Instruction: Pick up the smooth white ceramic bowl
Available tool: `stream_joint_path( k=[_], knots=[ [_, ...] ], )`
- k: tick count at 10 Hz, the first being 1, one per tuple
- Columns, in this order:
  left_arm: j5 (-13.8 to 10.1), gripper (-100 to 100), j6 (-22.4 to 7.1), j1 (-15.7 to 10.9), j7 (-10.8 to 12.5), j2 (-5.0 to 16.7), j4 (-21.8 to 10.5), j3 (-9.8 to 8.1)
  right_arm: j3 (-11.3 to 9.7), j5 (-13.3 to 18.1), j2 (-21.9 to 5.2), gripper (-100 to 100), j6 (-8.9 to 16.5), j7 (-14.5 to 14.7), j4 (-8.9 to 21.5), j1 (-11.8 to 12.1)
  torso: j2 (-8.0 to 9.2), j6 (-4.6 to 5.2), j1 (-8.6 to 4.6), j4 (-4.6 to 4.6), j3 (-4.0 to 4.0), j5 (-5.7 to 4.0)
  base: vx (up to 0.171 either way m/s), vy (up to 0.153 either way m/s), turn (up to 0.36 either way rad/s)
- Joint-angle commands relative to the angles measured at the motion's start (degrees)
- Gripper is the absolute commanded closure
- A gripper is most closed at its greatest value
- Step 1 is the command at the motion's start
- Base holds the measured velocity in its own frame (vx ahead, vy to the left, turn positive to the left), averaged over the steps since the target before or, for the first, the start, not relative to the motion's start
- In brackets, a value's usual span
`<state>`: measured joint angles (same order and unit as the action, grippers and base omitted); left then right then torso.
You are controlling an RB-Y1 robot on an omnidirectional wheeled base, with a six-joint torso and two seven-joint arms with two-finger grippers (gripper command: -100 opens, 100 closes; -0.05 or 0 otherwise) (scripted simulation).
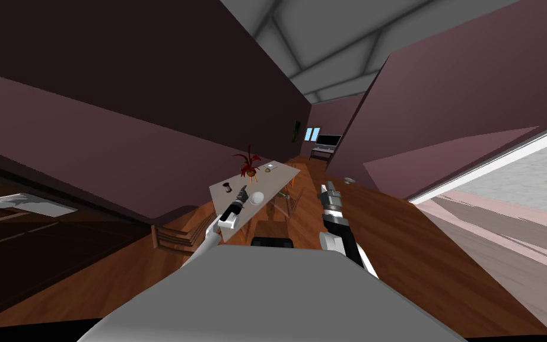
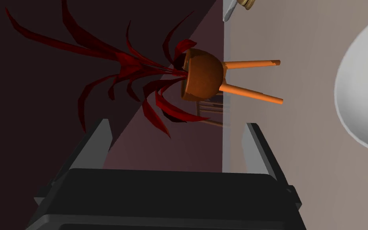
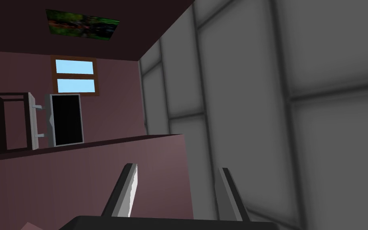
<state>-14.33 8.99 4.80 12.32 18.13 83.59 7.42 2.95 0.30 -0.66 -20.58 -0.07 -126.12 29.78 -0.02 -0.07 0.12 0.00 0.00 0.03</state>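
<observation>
The bowl [image 2: 365, 84] looks smooth, plain white and matt. The table [image 2: 311, 159] is a flat, matt beige. The plant pot [image 2: 204, 76] is smooth orange-brown with a faint sheen. The floor [image 1: 432, 249] shows wood planks.

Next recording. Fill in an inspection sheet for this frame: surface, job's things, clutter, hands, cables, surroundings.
Surface: light tan table top, standing by the dark purple wall.
Job's things: white bowl on the table's near end, not gripped.
Clutter: red-leaved plant in an orange pot on legs; small dark object; small items at the far end, too small to name.
Hands: left hand open, beside the bowl, aimed toward the plant, nothing between its fingers; right hand open, empty, raised over the floor to the right of the table.
Cables: nothing seen.
Surroundings: wooden floor.
</observation>
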Motion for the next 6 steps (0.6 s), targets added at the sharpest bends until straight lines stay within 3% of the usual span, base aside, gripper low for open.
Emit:
stream_joint_path(
  k=[1, 2, 3, 5, 6],
  knots=[
    [-0.89, -100, -1.59, -2.16, 0.48, 0.85, -2.86, 0.67, 0.00, 0.00, 0.00, 0, 0.00, 0.00, 0.00, 0.00, 0.00, 0.00, 0.00, 0.00, 0.00, 0.00, -0.032, 0.027, -0.178],
    [-0.89, -100, -1.59, -2.16, 0.48, 0.85, -4.35, 0.67, -0.01, 0.00, 0.00, 0, 0.00, 0.00, 0.00, -0.01, 0.02, 0.05, 0.02, 0.00, 0.01, 0.00, -0.031, 0.037, -0.142],
    [-1.65, -100, -2.87, -3.98, 0.80, 1.41, -5.74, 1.42, 0.00, 0.00, 0.00, 0, 0.00, 0.00, 0.00, 0.00, 0.03, 0.01, 0.05, 0.01, 0.01, 0.01, -0.044, 0.052, -0.193],
    [-1.65, -100, -2.87, -3.98, 0.80, 1.41, -8.24, 1.42, 0.00, 0.00, 0.00, 0, 0.00, 0.00, 0.00, 0.00, 0.04, 0.00, 0.09, 0.01, 0.02, 0.02, -0.024, 0.033, -0.049],
    [-2.39, -100, -4.13, -5.79, 1.09, 1.89, -10.42, 2.19, 0.00, 0.00, 0.00, 0, 0.00, 0.00, 0.00, 0.00, -0.02, -0.01, 0.02, -0.01, -0.01, 0.00, -0.026, 0.029, -0.181]
  ],
)
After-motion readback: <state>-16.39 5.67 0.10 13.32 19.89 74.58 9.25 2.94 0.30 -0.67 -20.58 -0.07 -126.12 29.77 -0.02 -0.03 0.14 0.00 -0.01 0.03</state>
